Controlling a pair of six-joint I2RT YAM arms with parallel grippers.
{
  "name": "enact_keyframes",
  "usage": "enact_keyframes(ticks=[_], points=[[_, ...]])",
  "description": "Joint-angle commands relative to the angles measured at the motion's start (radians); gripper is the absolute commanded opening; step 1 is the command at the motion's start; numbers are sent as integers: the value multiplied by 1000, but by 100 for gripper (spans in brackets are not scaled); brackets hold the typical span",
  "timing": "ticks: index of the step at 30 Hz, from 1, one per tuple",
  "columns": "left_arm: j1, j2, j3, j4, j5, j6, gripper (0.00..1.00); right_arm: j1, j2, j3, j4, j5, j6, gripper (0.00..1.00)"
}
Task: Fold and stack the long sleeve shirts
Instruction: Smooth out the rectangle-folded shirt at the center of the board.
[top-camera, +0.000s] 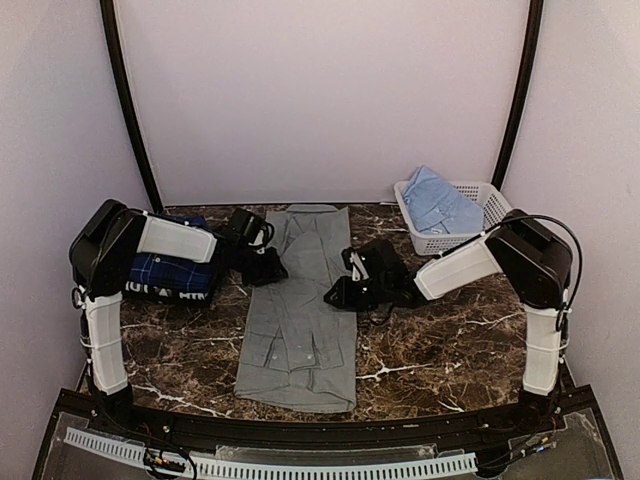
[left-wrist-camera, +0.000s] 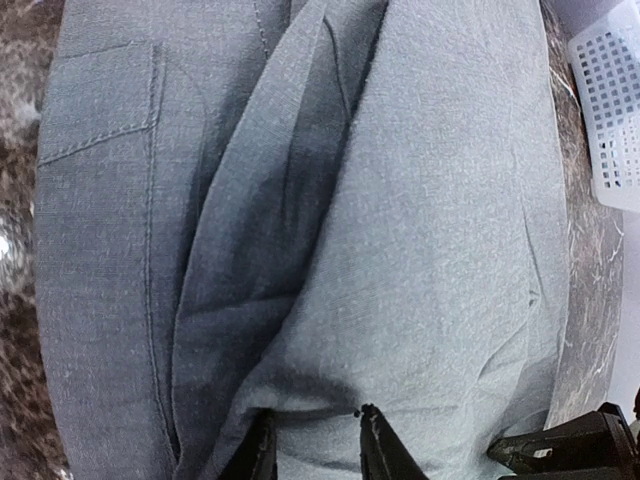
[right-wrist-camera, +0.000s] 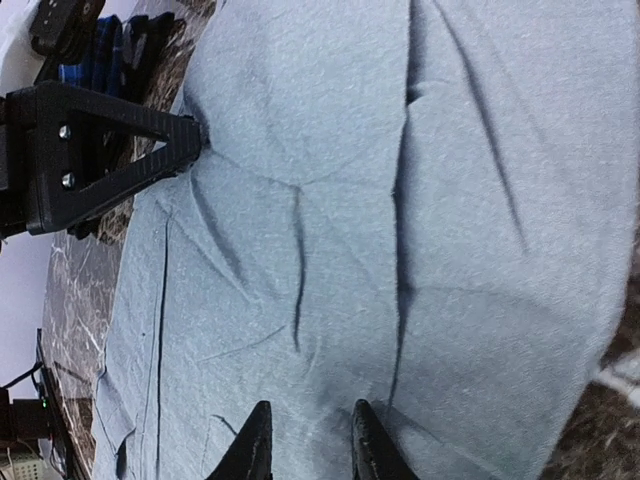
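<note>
Folding of the plain grey collared button-up shirt is in hand. Overhead: it lies lengthwise, centred, with the left gripper and right gripper at opposite edges. Left wrist: parted fingers over grey cloth. Right wrist: fingers likewise. Next, lift evenly, fold crosswise.

Left pincer and right pincer flank grey shirt.

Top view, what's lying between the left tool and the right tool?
The grey shirt fills the gap between left tool and right tool, seen in the top view.
</note>
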Motion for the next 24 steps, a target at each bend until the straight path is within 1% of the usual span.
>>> enact_keyframes(ticks=[1,6,8,12,18,24], points=[[21,36,33,-88,-17,38,28,-55,54,66,11,-25,-15,25],[21,14,100,-160,-9,69,28,-68,62,127,-57,-44,-75,26],[21,-20,104,-174,-4,72,29,-68,40,127,-71,-42,-88,27],[21,-145,74,-201,6,72,32,-67,-29,102,-107,-42,-105,28],[21,-342,-108,-222,50,63,35,-45,-187,-32,-139,-66,-108,33],[20,-482,-307,-258,105,61,36,3,-332,-181,-184,-90,-100,39]])
